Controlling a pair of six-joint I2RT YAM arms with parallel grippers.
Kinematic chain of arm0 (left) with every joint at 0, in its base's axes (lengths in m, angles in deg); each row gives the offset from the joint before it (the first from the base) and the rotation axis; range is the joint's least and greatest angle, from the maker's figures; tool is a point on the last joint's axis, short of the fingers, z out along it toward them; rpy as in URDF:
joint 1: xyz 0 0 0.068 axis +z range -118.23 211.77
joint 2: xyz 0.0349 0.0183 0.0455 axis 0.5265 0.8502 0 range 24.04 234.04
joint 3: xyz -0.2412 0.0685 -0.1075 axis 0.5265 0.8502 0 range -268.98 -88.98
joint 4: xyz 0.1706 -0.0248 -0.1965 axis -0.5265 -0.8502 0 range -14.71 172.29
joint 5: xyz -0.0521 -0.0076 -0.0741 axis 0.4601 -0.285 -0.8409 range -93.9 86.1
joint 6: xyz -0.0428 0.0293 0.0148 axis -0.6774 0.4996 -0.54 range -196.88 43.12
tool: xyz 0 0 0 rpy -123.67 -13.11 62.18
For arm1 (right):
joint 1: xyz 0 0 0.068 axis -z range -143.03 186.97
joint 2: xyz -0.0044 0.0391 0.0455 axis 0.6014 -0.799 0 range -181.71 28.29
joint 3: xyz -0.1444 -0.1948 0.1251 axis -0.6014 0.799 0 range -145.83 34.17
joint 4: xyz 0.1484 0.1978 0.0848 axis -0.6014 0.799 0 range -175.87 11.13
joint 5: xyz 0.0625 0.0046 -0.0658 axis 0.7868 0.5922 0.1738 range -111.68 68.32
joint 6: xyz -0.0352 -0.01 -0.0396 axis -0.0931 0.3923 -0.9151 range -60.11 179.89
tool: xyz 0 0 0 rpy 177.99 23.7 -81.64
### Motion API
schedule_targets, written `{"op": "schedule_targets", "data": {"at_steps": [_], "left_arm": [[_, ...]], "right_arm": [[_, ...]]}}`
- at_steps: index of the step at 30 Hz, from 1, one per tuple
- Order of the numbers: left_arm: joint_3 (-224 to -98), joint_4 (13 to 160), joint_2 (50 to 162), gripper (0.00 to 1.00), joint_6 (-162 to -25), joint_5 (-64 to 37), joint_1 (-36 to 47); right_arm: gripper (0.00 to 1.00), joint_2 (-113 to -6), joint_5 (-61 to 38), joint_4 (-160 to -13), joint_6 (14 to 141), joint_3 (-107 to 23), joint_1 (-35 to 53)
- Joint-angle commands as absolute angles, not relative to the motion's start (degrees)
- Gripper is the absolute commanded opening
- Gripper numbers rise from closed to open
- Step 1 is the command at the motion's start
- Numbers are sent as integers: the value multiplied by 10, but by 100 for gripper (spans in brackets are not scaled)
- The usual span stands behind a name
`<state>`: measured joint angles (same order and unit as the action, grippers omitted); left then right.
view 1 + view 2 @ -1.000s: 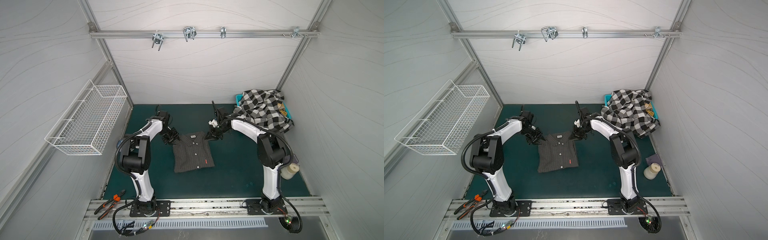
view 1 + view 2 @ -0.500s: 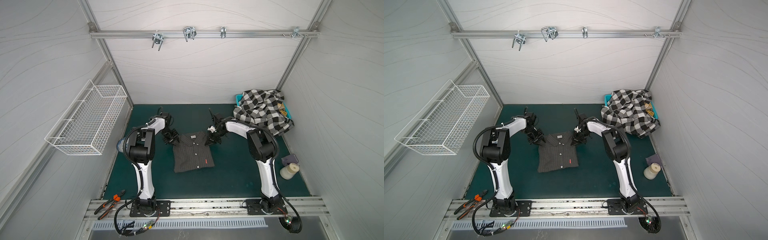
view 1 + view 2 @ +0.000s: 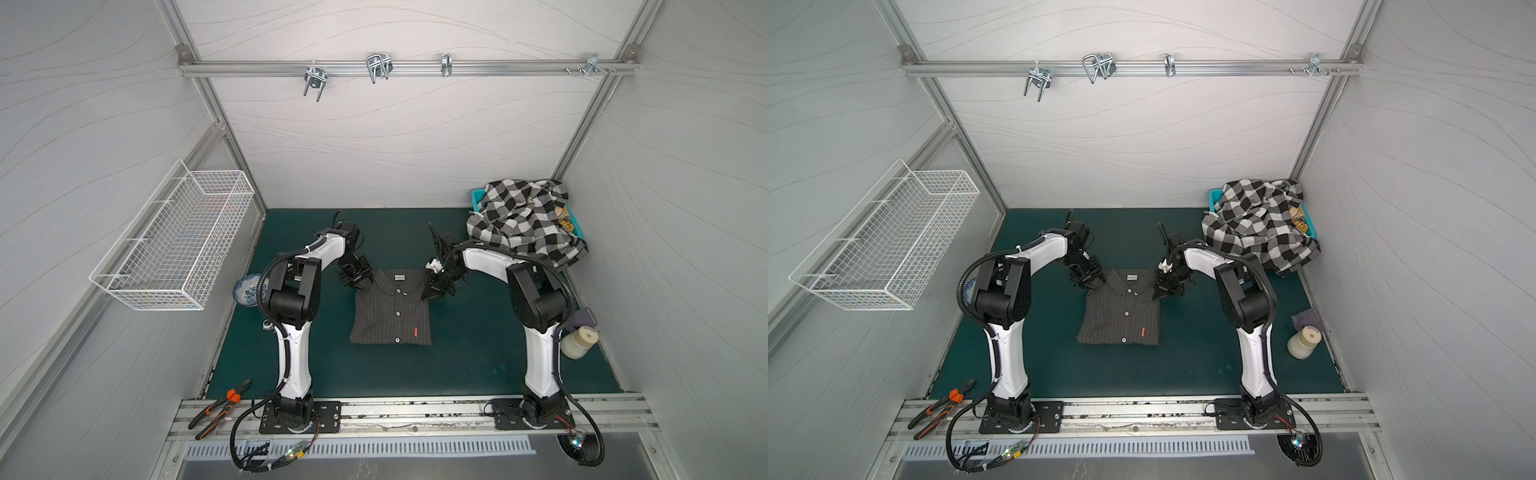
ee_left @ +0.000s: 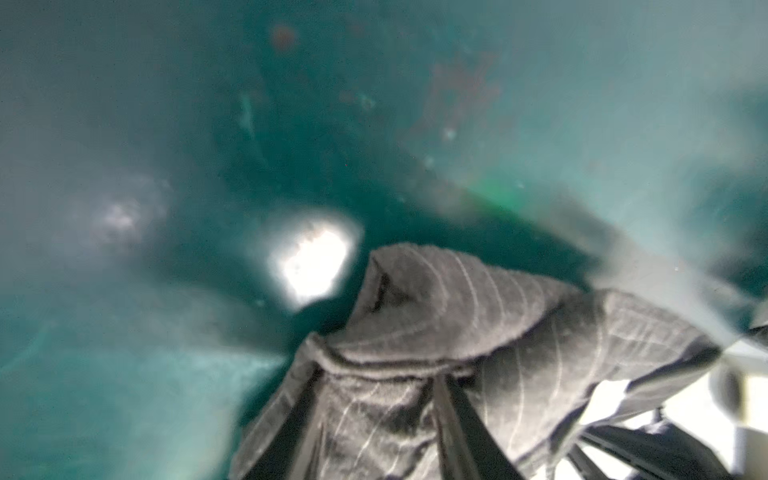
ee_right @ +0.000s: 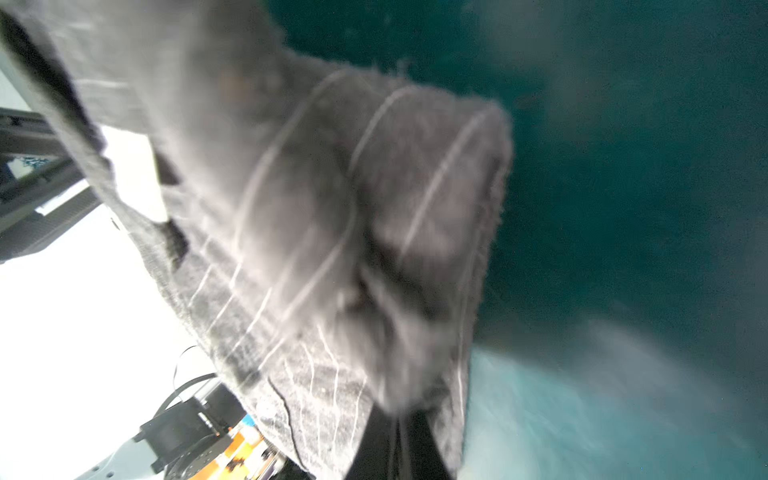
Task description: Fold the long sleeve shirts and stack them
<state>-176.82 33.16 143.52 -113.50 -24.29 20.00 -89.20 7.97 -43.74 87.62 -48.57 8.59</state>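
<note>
Cloth, soft and light: the pinstriped shirt (image 3: pixel 390 313) lies folded into a flat rectangle in the middle of the green mat (image 3: pixel 478 353), collar toward the back wall. Lifted by one point it would likely sag and slide open, so both shoulder corners together are the place to hold it. The right gripper (image 3: pixel 429 293) is at the right shoulder corner, jaws together, apparently pinching cloth in its blurred wrist view. The left gripper (image 3: pixel 361 284) sits at the opposite corner; whether its jaws grip I cannot tell. The checked shirt (image 3: pixel 523 226) lies heaped over the teal basket (image 3: pixel 478 194), bulky and loose.
</note>
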Motion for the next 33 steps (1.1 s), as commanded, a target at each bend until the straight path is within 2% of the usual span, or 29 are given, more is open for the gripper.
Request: {"op": "schedule_targets", "data": {"at_steps": [1,4,10,14,20,33], "left_arm": [[-1803,287,1377,48,-1145,-198,206],[-1799,268,1336,48,-1139,-199,205],[-1684,319,1282,39,-1153,-288,191],[-1633,356,1292,35,-1158,-294,193],[-1624,378,1334,31,-1154,-286,197],[-1619,395,1345,30,-1162,-289,195]], "right_arm": [[8,-846,45,-379,858,-512,91],[8,-825,40,-358,860,-527,78],[9,-785,42,-374,893,-493,29],[10,-794,42,-399,914,-462,8],[11,-822,37,-442,924,-405,3],[10,-853,28,-439,900,-409,37]]}}
